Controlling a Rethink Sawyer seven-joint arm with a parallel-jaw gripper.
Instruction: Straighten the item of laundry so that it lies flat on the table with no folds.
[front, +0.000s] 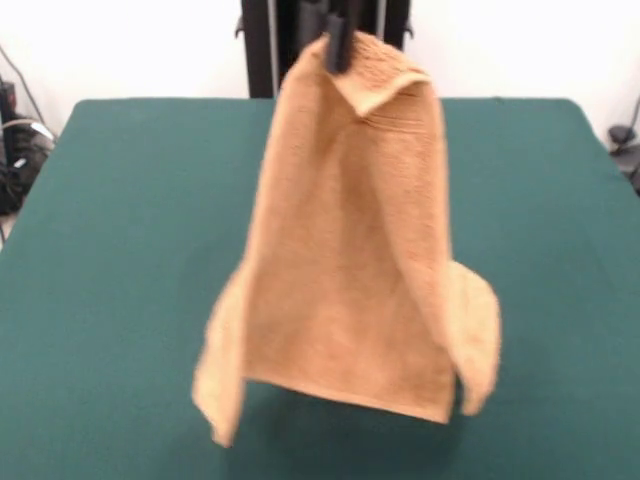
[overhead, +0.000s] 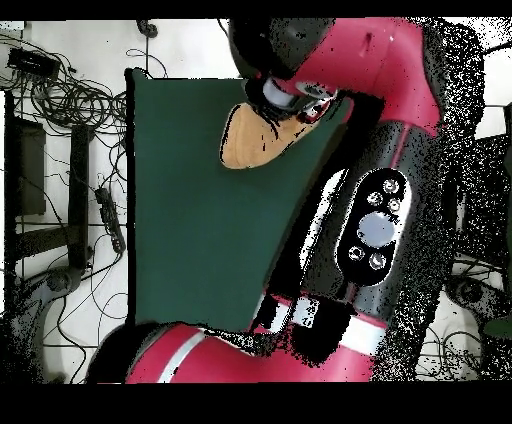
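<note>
The towel (front: 350, 260) hangs in the air above the table (front: 120, 250), pinched at its top edge by the gripper (front: 338, 45). The black fingers (front: 337, 50) are closed narrowly on a bunched corner of the cloth, and a small flap of the towel folds over just beside them. From that pinch point the orange-tan terry spreads downward into a broad, tent-like shape, narrow at the top and wide at the bottom. Both side edges curl inward toward the viewer, forming long vertical folds, and the lower corners flare out to either side of the main panel. The bottom hem appears to hang clear of the green felt, with a dark shadow beneath it, though whether any corner touches the table cannot be told.

In the overhead view the red arm (overhead: 390, 60) reaches over the table's (overhead: 190, 200) far end, and only a rounded tan piece of the towel (overhead: 250, 140) shows beneath the arm's wrist, over the green surface near that end. Cables (overhead: 70, 100) lie on the floor beside the table.
</note>
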